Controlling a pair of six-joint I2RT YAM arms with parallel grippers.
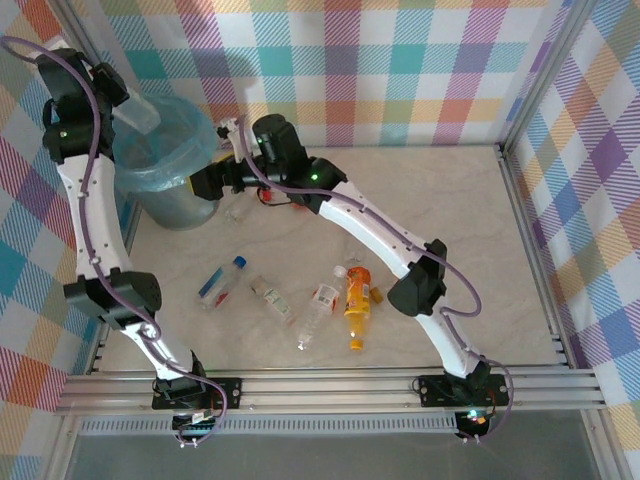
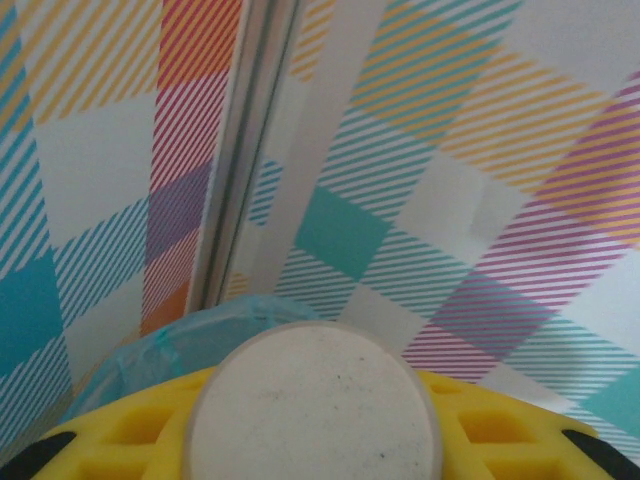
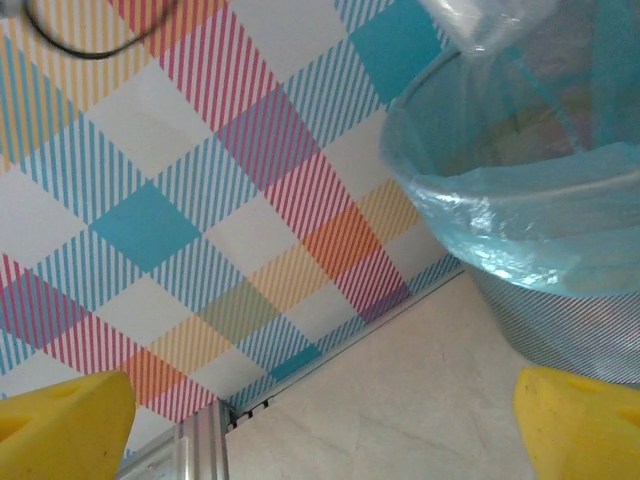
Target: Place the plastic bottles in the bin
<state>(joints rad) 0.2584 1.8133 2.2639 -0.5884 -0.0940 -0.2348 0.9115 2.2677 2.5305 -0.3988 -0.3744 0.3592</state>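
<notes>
Bottle is pinched in the left claw right over the bin, likely for dropping, while the right claw gapes wide and empty, bin just to its left, other bottles lying nearer the robot.

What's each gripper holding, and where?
Left gripper grips a clear bottle by its sides, round end toward the wrist camera, above the bin. Right gripper open, empty.

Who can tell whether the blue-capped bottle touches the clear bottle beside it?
Apart: top view shows bare table between blue-capped bottle and clear bottle.
</notes>
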